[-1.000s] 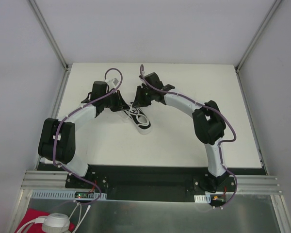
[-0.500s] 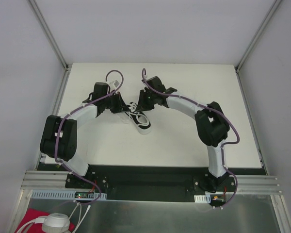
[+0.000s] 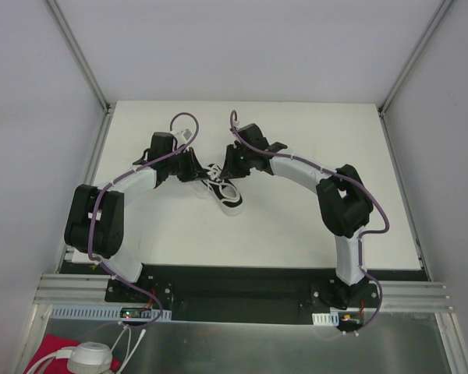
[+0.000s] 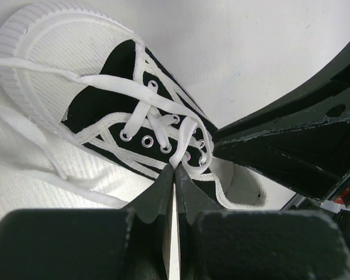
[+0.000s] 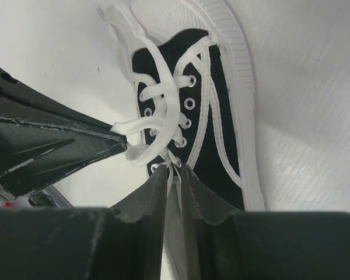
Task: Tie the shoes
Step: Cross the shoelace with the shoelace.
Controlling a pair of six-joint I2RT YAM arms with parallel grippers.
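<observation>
Left gripper (image 4: 174, 170) is pinched tight on the laces (image 4: 157, 122) by the top eyelets. Right gripper (image 5: 174, 172) is narrow, with a strand between its fingers. Only our wrist views show this; from above, both cover the toe end of the sneaker (image 3: 229, 195). It lies just left of centre on the worktop (image 3: 312, 226), well clear of every edge.

Black cloth sneaker (image 4: 99, 111) with flat woven laces (image 4: 114, 84); matt white table (image 4: 251, 46).
</observation>
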